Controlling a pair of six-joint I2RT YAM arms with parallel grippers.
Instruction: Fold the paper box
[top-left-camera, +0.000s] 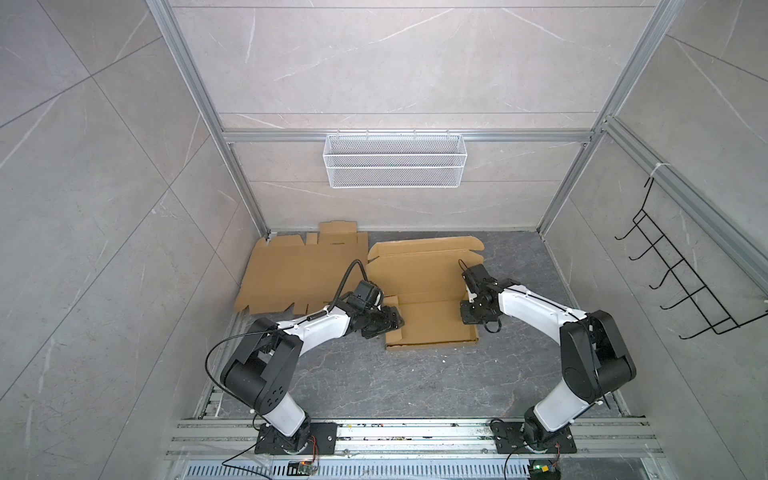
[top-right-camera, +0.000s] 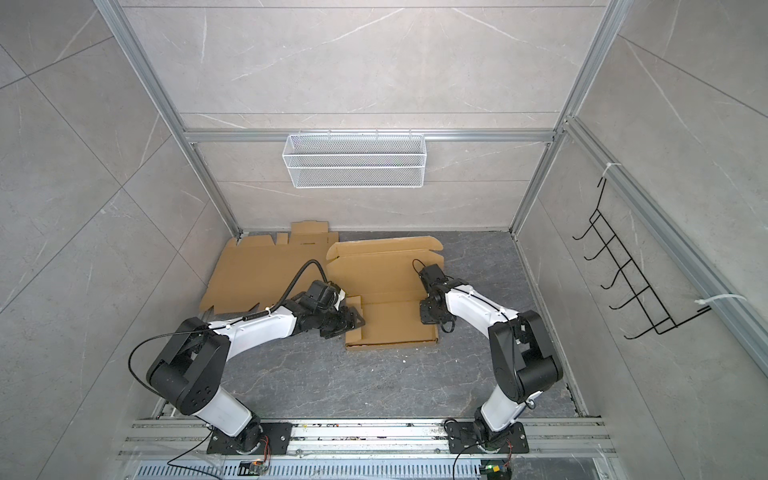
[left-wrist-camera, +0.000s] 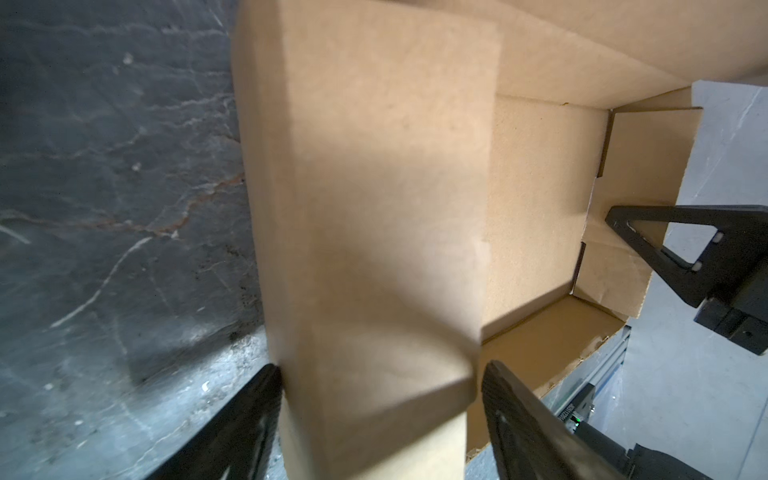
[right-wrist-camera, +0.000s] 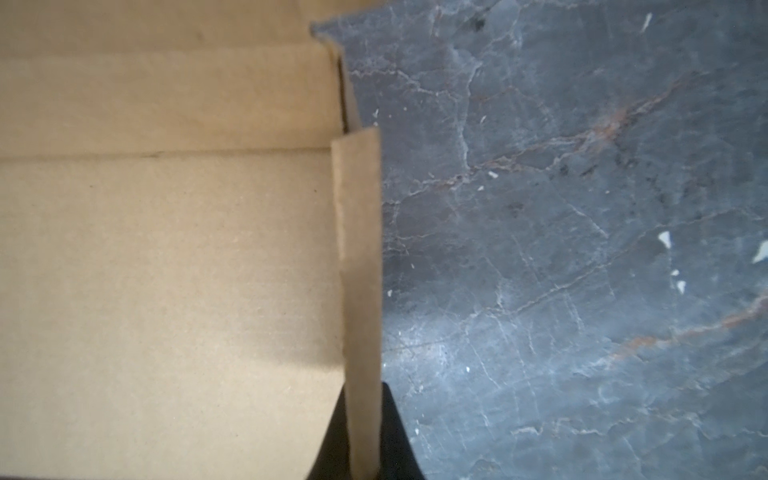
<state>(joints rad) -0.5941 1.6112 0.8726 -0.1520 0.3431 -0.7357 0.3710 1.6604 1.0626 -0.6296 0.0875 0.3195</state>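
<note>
The paper box (top-left-camera: 428, 322) sits mid-desk, nearer the rear edge of the desk (top-left-camera: 374, 386) than the front, with its long axis parallel to that rear edge. Its shallow tray opens upward on the front side. The lid (top-left-camera: 424, 266) lies back toward the rear edge, its far lip curling up. It is plain brown corrugated card, half formed, with low front and right walls raised and bare card floor showing in the tray. The left side flap (left-wrist-camera: 374, 187) is folded inward over the tray.

The left gripper (top-left-camera: 395, 322) stands wide astride that flap, with one of its fingers (left-wrist-camera: 249, 415) against the flap's edge and the other just beside it. The right gripper (right-wrist-camera: 361, 399) is narrow, pinching the right wall (right-wrist-camera: 359, 249) between its tips.

A flat cardboard blank (top-left-camera: 299, 274) lies in the rear left corner, just beside the lid. A white wire basket (top-left-camera: 395, 160) hangs on the rear wall, showing only its mesh.
</note>
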